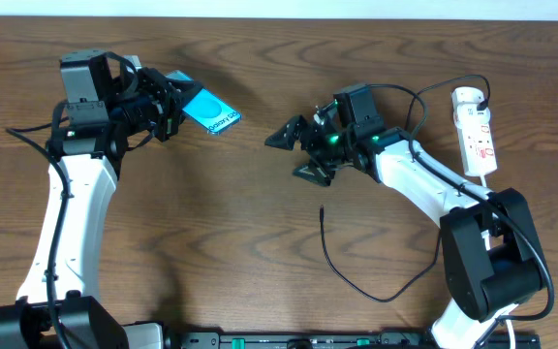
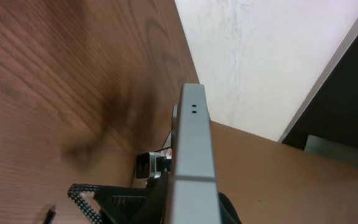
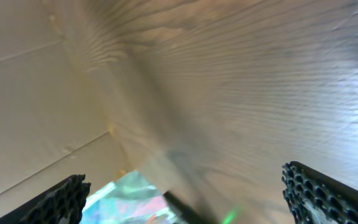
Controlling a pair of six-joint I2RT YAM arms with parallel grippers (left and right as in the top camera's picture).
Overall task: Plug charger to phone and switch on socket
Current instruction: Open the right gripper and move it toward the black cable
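Note:
My left gripper (image 1: 174,105) is shut on the phone (image 1: 211,111), which it holds off the table at the back left with its light blue screen up. In the left wrist view the phone (image 2: 192,149) shows edge-on as a grey strip. My right gripper (image 1: 298,153) is open and empty at mid-table, to the right of the phone and apart from it. The charger (image 1: 356,286) is a thin black cable on the table. Its small tip (image 1: 323,208) lies just in front of the right gripper. The white socket (image 1: 476,131) lies at the back right. The right wrist view is blurred and shows open fingers (image 3: 194,199).
The table's far edge and a pale wall (image 2: 260,56) are just behind the phone. The right arm's thicker black cables (image 1: 417,102) loop beside the socket. A blurred blue-green patch (image 3: 126,199) shows low in the right wrist view.

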